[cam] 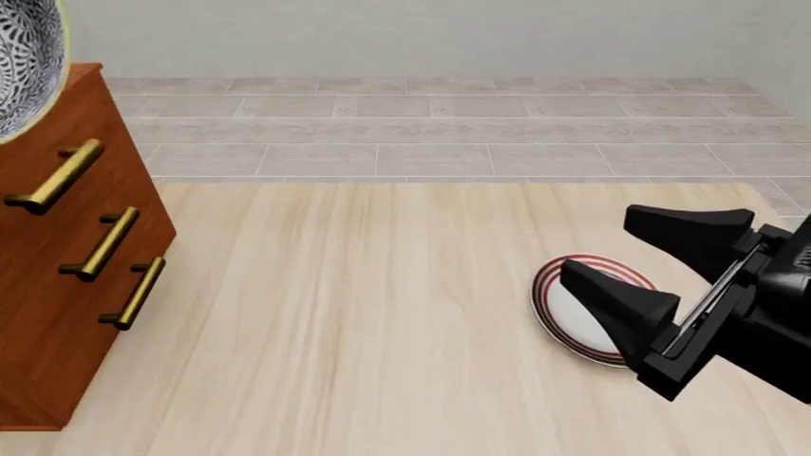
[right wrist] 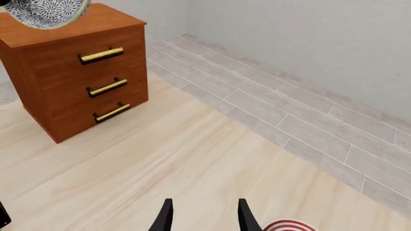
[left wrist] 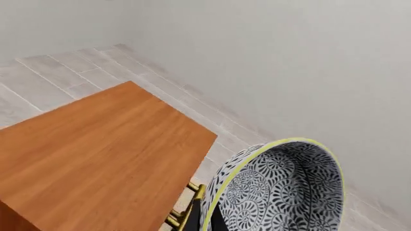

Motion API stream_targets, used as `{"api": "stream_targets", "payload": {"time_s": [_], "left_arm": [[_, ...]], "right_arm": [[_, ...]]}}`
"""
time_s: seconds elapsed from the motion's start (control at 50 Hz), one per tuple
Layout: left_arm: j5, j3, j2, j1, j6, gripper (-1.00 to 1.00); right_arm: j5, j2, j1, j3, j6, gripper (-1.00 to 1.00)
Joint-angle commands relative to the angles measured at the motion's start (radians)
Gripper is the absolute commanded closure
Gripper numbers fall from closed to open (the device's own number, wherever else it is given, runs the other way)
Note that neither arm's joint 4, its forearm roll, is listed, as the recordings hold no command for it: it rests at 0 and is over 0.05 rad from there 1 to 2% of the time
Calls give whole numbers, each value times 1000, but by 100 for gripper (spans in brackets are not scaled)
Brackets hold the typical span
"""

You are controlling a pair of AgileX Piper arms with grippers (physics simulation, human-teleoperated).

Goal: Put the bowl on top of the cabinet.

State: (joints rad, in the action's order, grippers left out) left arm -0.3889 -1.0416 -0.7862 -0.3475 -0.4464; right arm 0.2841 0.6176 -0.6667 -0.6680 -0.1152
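Note:
The bowl (left wrist: pixel 282 192), black-and-white-patterned with a yellow rim, fills the near part of the left wrist view, tilted on edge. It hangs beside the front edge of the cabinet (left wrist: pixel 96 159) top. In the front view the bowl (cam: pixel 19 57) shows at the upper left, above the cabinet (cam: pixel 64 285). The right wrist view has the bowl (right wrist: pixel 45 12) over the cabinet (right wrist: pixel 77 77) top. My left gripper holds the bowl; only a dark sliver of it shows under the rim. My right gripper (cam: pixel 595 245) stands open and empty over the table, also seen as the right gripper (right wrist: pixel 205 204).
A flat white plate with red rings (cam: pixel 557 313) lies on the light wooden table (cam: pixel 367 323), partly under my right gripper. Three brass handles (cam: pixel 108 242) face the table's middle. Grey floor tiles and a pale wall lie beyond.

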Motion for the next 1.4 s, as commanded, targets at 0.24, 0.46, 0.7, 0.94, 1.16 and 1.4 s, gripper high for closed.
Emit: {"api": "stream_targets", "payload": {"time_s": [0.24, 0.46, 0.7, 0.94, 1.16, 1.4], "left_arm": [[155, 89, -43, -104, -209, 100], [247, 98, -139, -144, -245, 100], [332, 141, -209, -206, -299, 100], [363, 141, -242, -269, -328, 100], [413, 166, -272, -316, -363, 100], [474, 219, -310, -310, -398, 100]], "right_arm": [[6, -2, -2, -1, -1, -100], [6, 0, -1, -2, 0, -100], [9, -1, 1, -5, 0, -100], [7, 1, 0, -3, 0, -100], [6, 2, -1, -2, 0, -100], [2, 6, -2, 2, -4, -100]]}}
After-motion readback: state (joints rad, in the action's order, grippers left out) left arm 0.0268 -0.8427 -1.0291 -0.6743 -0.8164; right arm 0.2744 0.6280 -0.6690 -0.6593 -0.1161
